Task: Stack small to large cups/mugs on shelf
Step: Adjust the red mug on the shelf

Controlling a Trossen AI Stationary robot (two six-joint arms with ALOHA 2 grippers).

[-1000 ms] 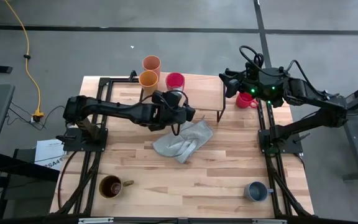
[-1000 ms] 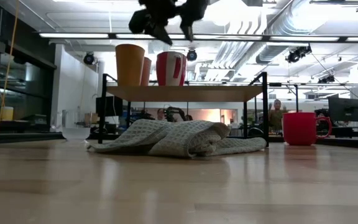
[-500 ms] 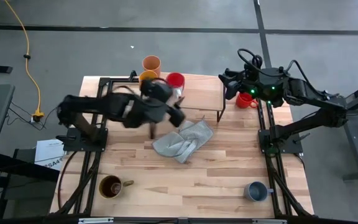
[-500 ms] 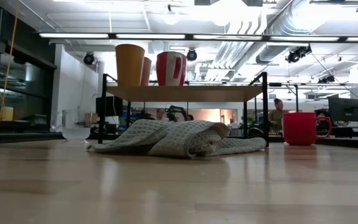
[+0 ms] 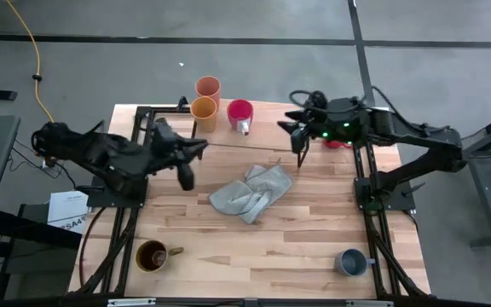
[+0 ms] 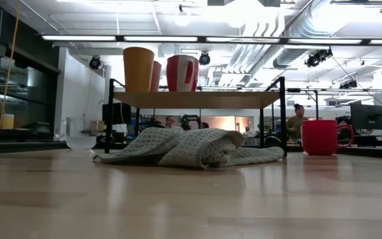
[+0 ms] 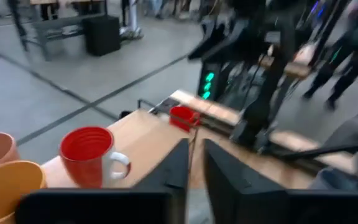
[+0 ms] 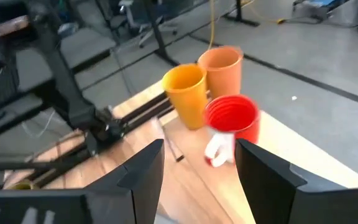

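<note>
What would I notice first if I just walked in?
Probably the three bright cups in a cluster on the shelf: a yellow cup, a peach cup and a red mug. A crumpled grey cloth lies mid-table below them.

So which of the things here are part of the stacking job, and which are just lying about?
Part of the job:
shelf
peach cup
yellow cup
red mug on the shelf
red mug by the right arm
brown mug
grey-blue mug

Lying about:
grey cloth
</note>
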